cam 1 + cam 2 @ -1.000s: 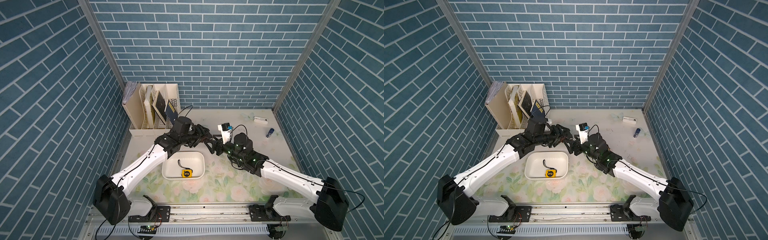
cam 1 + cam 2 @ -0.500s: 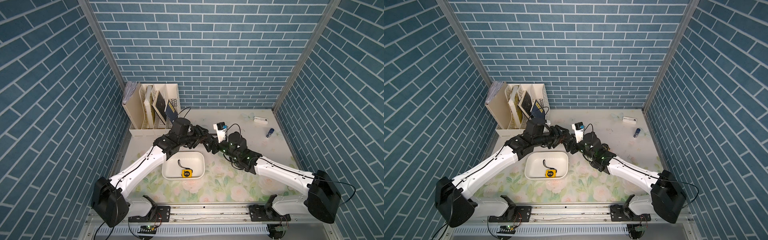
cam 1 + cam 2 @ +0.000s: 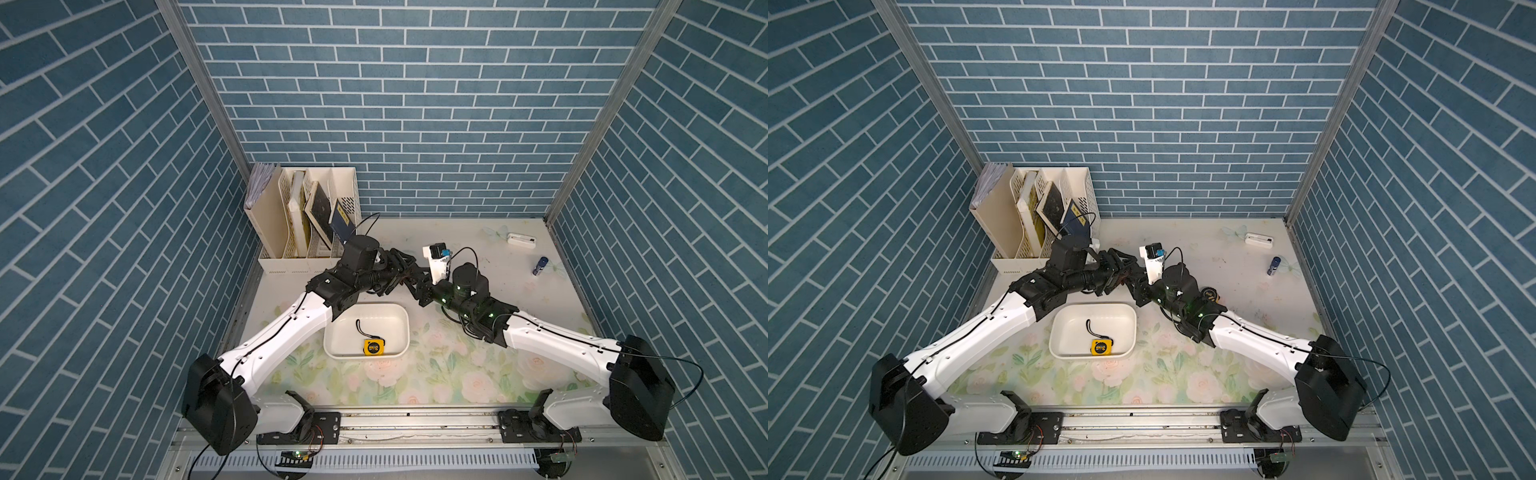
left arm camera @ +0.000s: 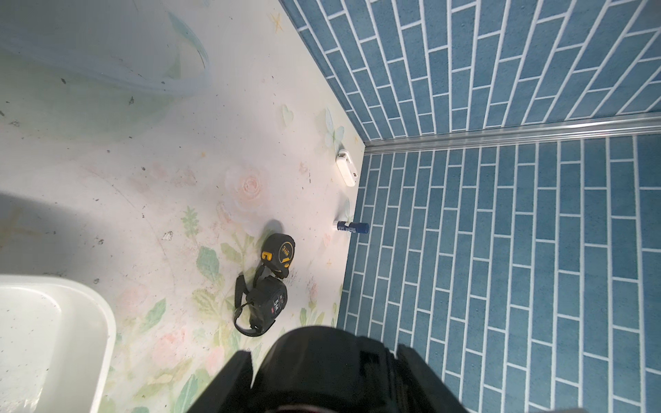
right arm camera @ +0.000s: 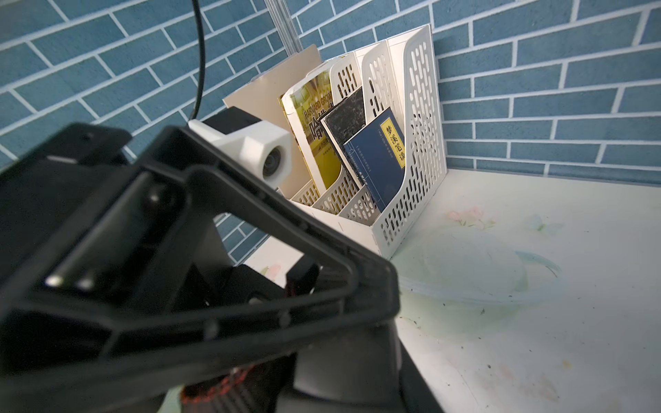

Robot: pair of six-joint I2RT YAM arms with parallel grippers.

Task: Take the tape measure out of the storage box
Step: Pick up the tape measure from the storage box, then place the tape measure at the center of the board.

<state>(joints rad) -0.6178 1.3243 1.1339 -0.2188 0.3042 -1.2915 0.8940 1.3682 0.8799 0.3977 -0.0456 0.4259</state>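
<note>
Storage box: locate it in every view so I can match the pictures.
Both top views: storage box mid-table, yellow tape measure inside.
Left wrist: only its rounded corner, at the picture's lower left.
Right wrist: not in it.
Shared landmark: the floral table cover, in all four.

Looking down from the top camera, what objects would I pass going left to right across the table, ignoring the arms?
File organizer → storage box holding the yellow tape measure → small white case → blue tube.
</note>
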